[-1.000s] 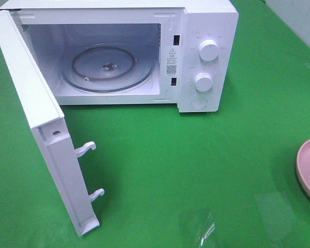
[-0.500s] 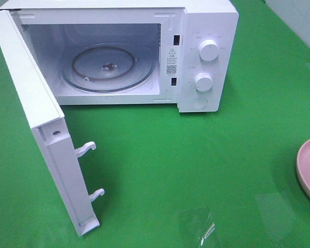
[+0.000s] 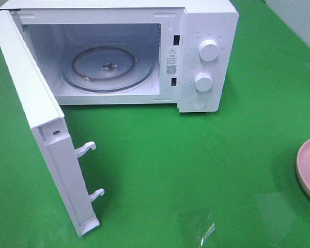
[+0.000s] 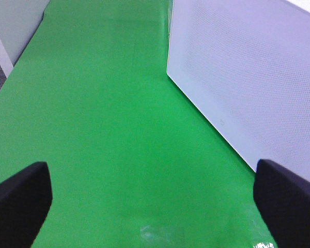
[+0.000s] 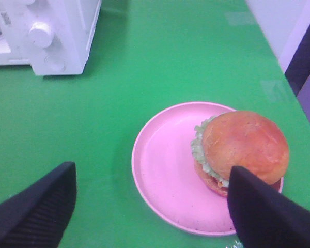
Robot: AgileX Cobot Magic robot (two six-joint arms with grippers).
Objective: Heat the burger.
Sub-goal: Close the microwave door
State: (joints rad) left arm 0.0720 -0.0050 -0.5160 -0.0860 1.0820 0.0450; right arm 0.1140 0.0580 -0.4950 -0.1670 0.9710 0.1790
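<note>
Honestly, the burger [image 5: 243, 147] looks soft and stacked (lettuce and filling could slide apart), so I'd pinch it gently across the bun's sides, not squeeze hard. It sits toward one side of the pink plate [image 5: 163, 165] on the green desk [image 5: 160, 67], off from the open microwave [image 3: 196, 31]. My right pincer [image 5: 150, 204] hangs spread above the plate, one finger overlapping the bun, holding nothing. The left pincer [image 4: 155, 199] is spread wide too, empty, beside the microwave door [image 4: 248, 77].
</note>
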